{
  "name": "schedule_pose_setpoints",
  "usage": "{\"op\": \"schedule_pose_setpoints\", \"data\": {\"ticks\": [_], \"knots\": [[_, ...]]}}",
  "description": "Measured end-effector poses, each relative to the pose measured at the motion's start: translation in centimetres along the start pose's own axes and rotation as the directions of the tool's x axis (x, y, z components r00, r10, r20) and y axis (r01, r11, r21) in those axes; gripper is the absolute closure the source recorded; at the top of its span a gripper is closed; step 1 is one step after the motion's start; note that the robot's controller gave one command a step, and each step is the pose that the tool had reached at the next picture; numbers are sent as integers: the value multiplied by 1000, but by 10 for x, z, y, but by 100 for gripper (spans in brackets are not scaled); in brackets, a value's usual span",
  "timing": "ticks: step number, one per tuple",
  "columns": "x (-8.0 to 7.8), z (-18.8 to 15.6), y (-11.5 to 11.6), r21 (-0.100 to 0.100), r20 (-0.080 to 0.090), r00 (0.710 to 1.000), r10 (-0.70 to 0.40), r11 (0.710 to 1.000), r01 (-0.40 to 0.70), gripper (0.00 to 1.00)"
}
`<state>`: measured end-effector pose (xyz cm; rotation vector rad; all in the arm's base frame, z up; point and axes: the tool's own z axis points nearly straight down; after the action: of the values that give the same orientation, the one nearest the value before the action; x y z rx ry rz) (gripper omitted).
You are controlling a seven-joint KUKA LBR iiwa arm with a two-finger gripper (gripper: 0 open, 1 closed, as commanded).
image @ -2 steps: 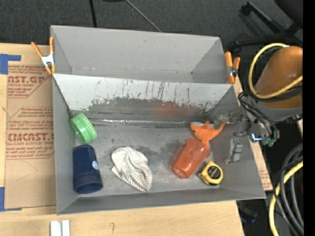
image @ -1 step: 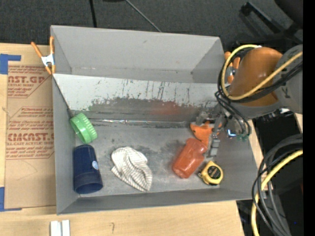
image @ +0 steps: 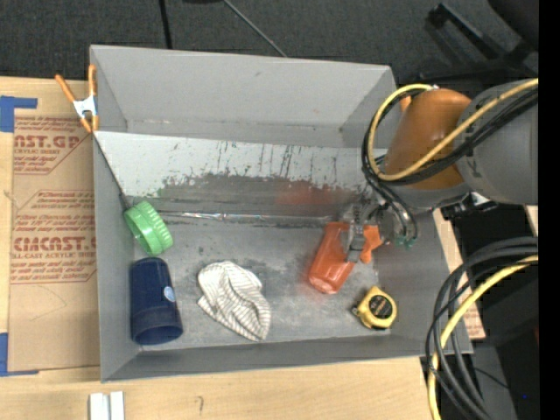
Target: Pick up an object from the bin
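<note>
The thing nearest your tool is the orange plastic piece [image: 329, 265]. It lies tilted on the floor at the right of the bin [image: 236, 103], with its wider, rounded end toward the near wall. Your gripper [image: 358, 243] sits at its upper, narrower end, probably because that end offers the easier hold. You cannot tell from this angle whether the gripper is open or clamped on it, so don't count it as held. The piece looks smooth, hard and tapered, and I judge it could slip from a shallow pinch.

Just beside it, toward the near right corner, lies a small yellow tape measure [image: 376, 309]. It is compact and rigid, and close enough to be nudged. Further left, well apart, a crumpled white striped cloth [image: 234, 297] lies soft and limp. At the left wall a dark blue cup [image: 155, 302] lies on its side, and a ribbed green lid [image: 147, 227] sits near it, toward the far wall.
</note>
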<state>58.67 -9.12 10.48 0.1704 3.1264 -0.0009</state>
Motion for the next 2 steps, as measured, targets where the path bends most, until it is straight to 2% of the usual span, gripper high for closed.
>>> {"op": "schedule_pose_setpoints", "data": {"ticks": [1, 2], "knots": [[0, 0, 0, 0, 0, 1000, 0, 1000, 0, 100], [3, -46, 1, 0, -13, 999, -39, 999, 39, 100]]}}
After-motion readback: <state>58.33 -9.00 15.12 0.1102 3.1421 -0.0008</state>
